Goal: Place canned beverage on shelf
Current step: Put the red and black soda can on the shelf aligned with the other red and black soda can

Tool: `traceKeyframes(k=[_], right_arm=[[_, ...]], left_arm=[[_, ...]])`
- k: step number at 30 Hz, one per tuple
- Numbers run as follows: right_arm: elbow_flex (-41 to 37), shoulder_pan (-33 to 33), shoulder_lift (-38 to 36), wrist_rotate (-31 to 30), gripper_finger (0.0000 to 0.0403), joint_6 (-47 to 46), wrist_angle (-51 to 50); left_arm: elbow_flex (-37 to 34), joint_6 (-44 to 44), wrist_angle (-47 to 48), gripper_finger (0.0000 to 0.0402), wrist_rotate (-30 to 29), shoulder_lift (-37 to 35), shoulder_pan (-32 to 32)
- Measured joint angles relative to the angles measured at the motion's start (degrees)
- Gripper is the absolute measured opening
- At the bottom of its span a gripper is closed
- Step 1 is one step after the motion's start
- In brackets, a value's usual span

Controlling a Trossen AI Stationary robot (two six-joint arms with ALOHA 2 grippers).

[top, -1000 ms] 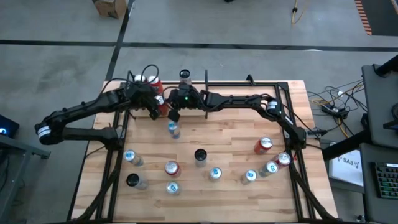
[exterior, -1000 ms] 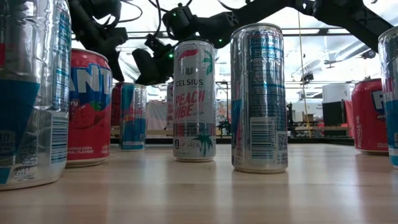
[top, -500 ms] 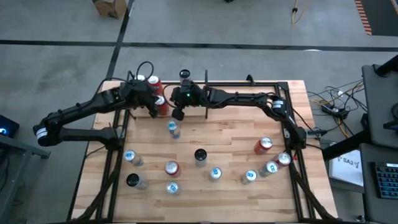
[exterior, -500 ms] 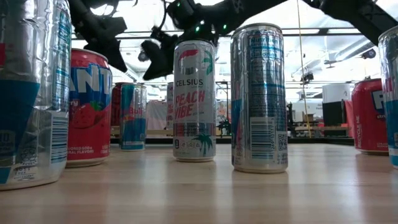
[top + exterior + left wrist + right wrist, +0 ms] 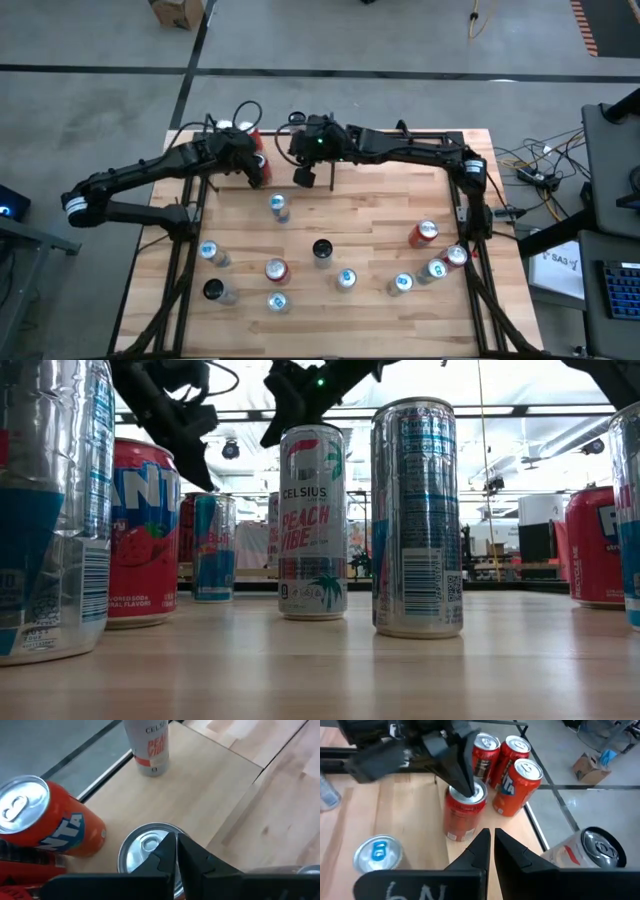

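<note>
The shelf (image 5: 210, 790) is a light plank floor in a black frame at the table's far left. On it stand a red can (image 5: 464, 815), an orange can (image 5: 516, 787), two more red cans (image 5: 485, 750) and a white can (image 5: 590, 852). My left gripper (image 5: 468, 793) is shut, its tips on the red can's silver top (image 5: 145, 845). My right gripper (image 5: 490, 845) is shut on nothing and hangs raised beside the cans (image 5: 305, 178). In the high view my left gripper (image 5: 262, 172) covers the red can. My left gripper has its shut fingertips (image 5: 465, 787) on the red can's top (image 5: 477, 795), near the rim. The fingers slant down from the table's left. The can stands upright on the shelf floor.
Several loose cans stand on the table: a blue one (image 5: 278, 207) nearest the grippers, a dark one (image 5: 322, 250), and a cluster at the right (image 5: 430, 262). The black frame rails (image 5: 400, 132) run along the table's far edge and both sides.
My right gripper has risen and drawn toward the table's right and far edge, away from the cans, staying shut. My left gripper has shifted a little to the right, over the red can's top.
</note>
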State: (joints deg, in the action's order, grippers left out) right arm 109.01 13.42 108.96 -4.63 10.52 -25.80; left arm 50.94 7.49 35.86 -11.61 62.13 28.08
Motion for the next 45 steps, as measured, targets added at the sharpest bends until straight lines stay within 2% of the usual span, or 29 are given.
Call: traceKeyframes(k=[6, 24, 32, 45], right_arm=[[-0.02, -1.25, -0.31, 0.07, 0.0013, -0.42, -0.13], [-0.07, -2.49, -0.19, -0.02, 0.0013, -1.96, -0.55], [-0.09, -3.05, -0.16, 0.01, 0.0013, -2.15, -0.57], [-0.09, -3.05, -0.14, 0.02, 0.0013, -3.17, -0.59]], left_arm=[[0.04, 3.28, 0.4, 0.0, -4.56, 1.34, 0.0], [0.14, 8.3, 4.99, 0.0, -8.04, 0.46, -0.04], [0.04, 9.76, 10.14, 0.0, -12.22, -1.13, -0.04], [-0.11, 10.23, 12.21, 0.0, -11.88, -3.14, -0.02]])
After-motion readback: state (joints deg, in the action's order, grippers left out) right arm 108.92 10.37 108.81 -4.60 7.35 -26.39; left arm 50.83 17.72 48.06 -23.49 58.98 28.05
